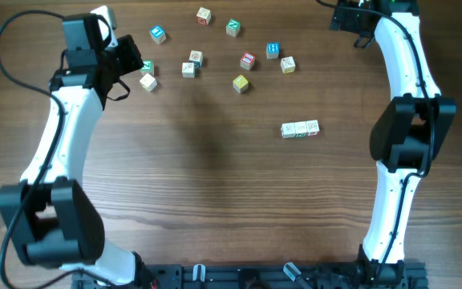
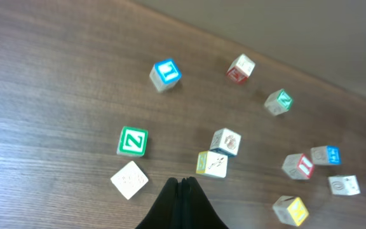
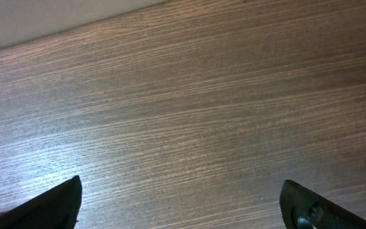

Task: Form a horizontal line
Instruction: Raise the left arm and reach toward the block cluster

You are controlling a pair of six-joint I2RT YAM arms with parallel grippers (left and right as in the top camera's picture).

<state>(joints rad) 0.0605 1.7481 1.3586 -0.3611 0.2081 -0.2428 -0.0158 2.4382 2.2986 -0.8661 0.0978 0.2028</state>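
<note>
The left gripper hangs clenched, nothing between its black fingertips, above a scatter of loose cubes on the far left of the wood-grain table. Its tips are nearest a green-faced Z cube and a pale cube just beside it. The right gripper stands spread wide over bare wood at the far right corner, holding nothing. The row under construction lies right of centre, well apart from both arms and from the scatter. As far as the overhead view resolves, it is three pale cubes set face to face in a straight left-to-right run, with faint green and red marks too small to read. The blocks look like small, light, rigid wood with smooth printed faces, unlikely to suffer from a firm pinch but apt to skid or spin on the tabletop if touched off-centre. The soundest hold would be across two opposite flat sides, jaws square to the faces and low on the cube, not corner to corner. The row is only loose blocks touching, so a careless placement beside it could probably knock it crooked.
</note>
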